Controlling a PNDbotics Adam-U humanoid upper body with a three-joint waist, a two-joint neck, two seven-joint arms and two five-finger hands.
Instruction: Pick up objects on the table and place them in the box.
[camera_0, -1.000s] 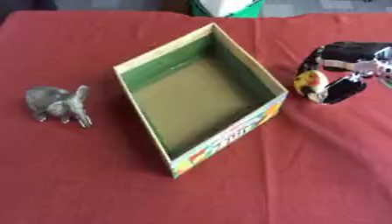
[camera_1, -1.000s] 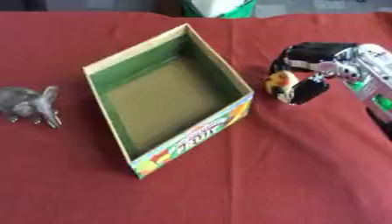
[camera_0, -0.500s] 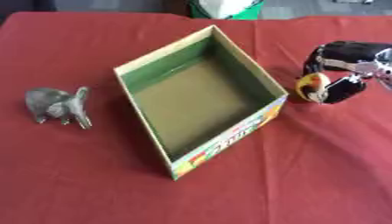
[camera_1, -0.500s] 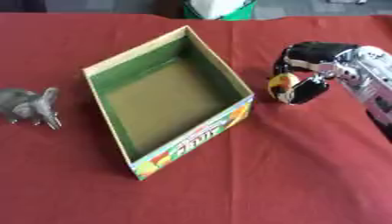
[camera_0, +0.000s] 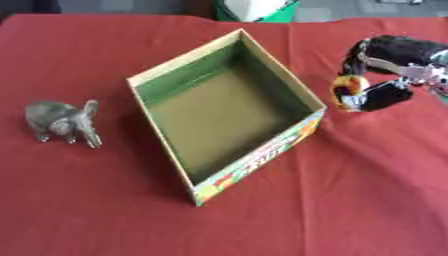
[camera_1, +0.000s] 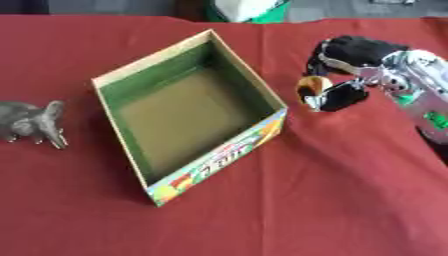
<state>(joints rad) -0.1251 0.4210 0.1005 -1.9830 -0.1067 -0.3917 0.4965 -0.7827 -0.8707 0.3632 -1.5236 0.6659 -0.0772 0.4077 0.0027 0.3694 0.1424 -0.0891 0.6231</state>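
Near the tabletop's left edge the grey elephant figure (camera_0: 61, 121) stands untouched, well apart from the box (camera_0: 254, 165). The box sits mid-tabletop, open and empty inside as far as I can see. Just beside its right wall, my right hand (camera_1: 350, 75) has its fingers curled round a small orange, black and white object (camera_1: 311, 91). Nothing is boxed yet; both things remain.

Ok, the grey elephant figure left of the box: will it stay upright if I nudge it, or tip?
The elephant stands on small legs, so a sideways nudge would probably tip it rather than slide it on the red cloth. It looks like a rigid moulded figure, likely light. Its rounded body may slip between the fingers; gripping across the back seems safer.
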